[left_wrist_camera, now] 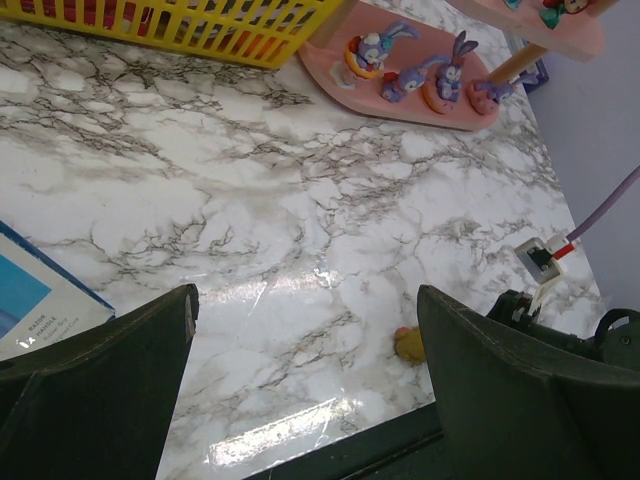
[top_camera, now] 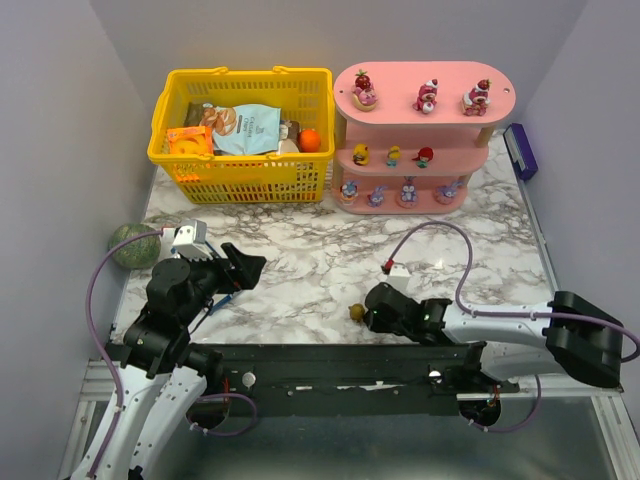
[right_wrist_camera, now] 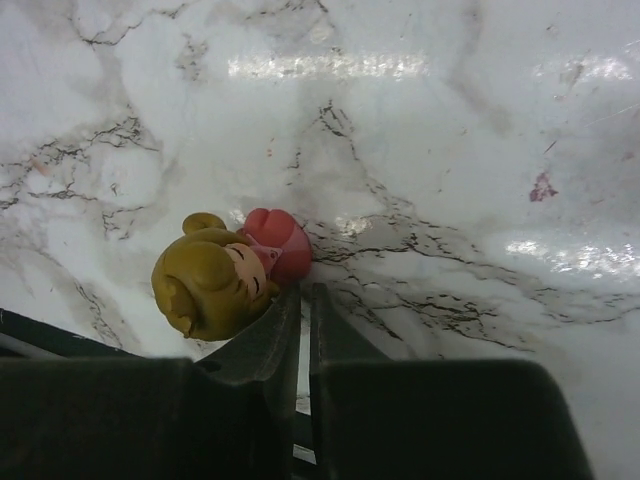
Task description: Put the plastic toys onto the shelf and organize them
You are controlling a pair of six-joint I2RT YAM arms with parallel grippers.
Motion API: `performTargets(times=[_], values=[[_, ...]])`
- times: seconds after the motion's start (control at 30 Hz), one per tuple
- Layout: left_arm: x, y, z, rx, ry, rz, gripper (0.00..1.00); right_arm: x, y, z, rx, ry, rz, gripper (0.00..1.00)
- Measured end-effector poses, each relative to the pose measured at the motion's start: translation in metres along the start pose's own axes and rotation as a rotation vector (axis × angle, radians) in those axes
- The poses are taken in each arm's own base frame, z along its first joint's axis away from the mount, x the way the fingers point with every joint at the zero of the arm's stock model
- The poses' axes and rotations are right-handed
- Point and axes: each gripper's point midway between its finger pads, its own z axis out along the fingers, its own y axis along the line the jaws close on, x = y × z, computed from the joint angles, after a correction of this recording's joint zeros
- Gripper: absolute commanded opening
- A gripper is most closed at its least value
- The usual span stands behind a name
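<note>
Marble table [top_camera: 300, 262]: olive-haired toy [right_wrist_camera: 213, 282] lying flat.
Right gripper [right_wrist_camera: 303, 293] nearly closed, empty; toy touching beside the jaws, not between them.

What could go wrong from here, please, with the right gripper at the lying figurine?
The right gripper has its jaws almost together with the olive-haired figurine beside them, not between, so it may lift nothing. The figurine lies near the front edge of the table; a nudge could drop it.

Small print sits on the blue-and-white booklet [left_wrist_camera: 35, 300] at the table's near edge, too tiny to read. The pale blue snack packet [top_camera: 247, 128] in the yellow basket [top_camera: 240, 180] carries lettering too, nothing legible.
</note>
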Motion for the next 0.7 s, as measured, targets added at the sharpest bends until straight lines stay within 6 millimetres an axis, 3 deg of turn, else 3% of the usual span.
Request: performTargets(times=[0.4, 0.7], values=[[-0.001, 0.000, -0.001, 0.002, -0.004, 0.000, 0.99, 0.014, 0.027, 0.003, -0.020, 0.029, -0.027, 0.15], [-0.001, 0.000, -0.001, 0.002, -0.005, 0.000, 0.99, 0.014, 0.058, 0.018, -0.054, 0.023, -0.021, 0.15]])
